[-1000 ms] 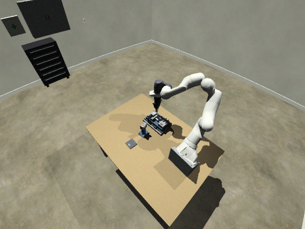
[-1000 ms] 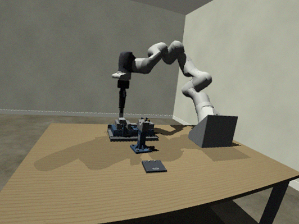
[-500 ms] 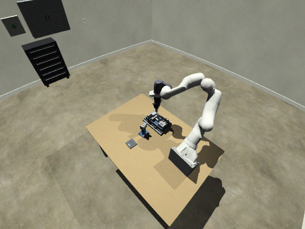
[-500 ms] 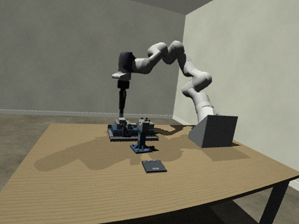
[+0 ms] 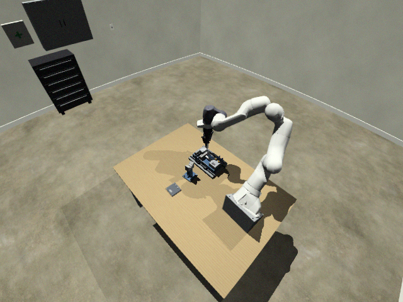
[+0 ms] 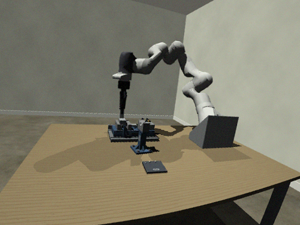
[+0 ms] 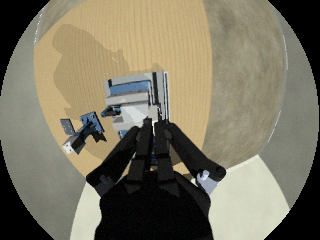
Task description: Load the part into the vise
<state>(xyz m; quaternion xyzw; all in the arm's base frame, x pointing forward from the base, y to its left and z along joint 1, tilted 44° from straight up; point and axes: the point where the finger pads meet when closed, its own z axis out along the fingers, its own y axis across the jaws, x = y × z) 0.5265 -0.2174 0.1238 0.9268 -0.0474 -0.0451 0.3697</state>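
The part, a pale grey block (image 6: 122, 120) (image 7: 135, 114), lies in the vise (image 5: 203, 168) (image 6: 123, 140) (image 7: 134, 78). In the wrist view its long side is beside the grey jaw (image 7: 127, 98) at the vise's far end; I cannot tell whether they touch. A dark blue bracket (image 7: 109, 111) is near its left end; contact with the work stop cannot be made out. The slot is not visible. My gripper (image 5: 206, 146) (image 6: 121, 116) (image 7: 154, 111) is shut and empty, pointing down, with its tips close at the block's right end.
The infeed plate (image 5: 173, 189) (image 6: 154, 167) (image 7: 67, 126) holds no part. The V-block (image 5: 189, 166) (image 6: 143, 125) (image 7: 72, 145) stands on a blue post beside the vise, with no part in it. The air cylinder (image 5: 215, 163) is at the vise's robot-side end.
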